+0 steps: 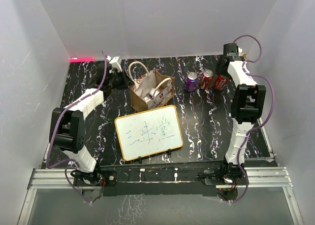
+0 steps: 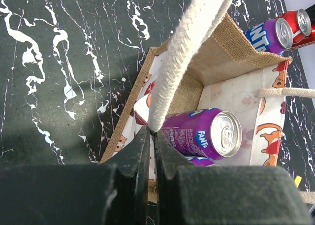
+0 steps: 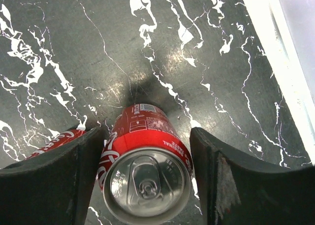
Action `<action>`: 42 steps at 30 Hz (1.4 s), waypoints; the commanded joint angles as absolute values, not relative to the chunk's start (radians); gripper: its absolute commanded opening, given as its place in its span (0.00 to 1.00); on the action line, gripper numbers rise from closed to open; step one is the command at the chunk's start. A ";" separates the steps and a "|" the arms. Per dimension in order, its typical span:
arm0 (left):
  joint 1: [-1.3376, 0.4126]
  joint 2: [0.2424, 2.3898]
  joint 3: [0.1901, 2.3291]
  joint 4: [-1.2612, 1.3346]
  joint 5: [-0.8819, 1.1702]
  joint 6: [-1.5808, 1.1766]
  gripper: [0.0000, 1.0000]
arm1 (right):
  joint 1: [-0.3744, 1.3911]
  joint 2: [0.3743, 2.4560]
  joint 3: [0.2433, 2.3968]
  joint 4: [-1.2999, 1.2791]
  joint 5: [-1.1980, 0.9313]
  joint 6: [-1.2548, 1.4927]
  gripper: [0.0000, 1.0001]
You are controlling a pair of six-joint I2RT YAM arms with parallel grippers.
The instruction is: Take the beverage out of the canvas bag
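The canvas bag [image 1: 166, 89] stands open at the table's back middle; the left wrist view shows its burlap wall [image 2: 221, 52]. A purple Fanta can [image 2: 202, 134] lies inside it, with another purple can partly hidden beneath. My left gripper [image 1: 120, 80] [image 2: 153, 131] is shut on the bag's cream rope handle [image 2: 187, 48] at the bag's left rim. My right gripper [image 1: 221, 76] [image 3: 146, 131] is open around an upright red cola can [image 3: 145, 161] [image 1: 220, 81] that stands on the table, with a gap at the right finger [image 3: 216, 171].
A purple Fanta can [image 1: 191, 81] and a second red can [image 1: 206, 79] stand right of the bag, beside the can between my right fingers. A wood-framed whiteboard [image 1: 148, 132] lies in front of the bag. White walls enclose the table.
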State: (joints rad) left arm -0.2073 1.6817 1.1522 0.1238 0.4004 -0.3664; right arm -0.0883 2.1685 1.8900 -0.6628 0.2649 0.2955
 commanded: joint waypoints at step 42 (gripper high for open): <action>-0.235 1.658 1.152 0.028 0.399 -0.335 0.00 | 0.600 2.085 2.166 -0.748 0.127 0.119 0.84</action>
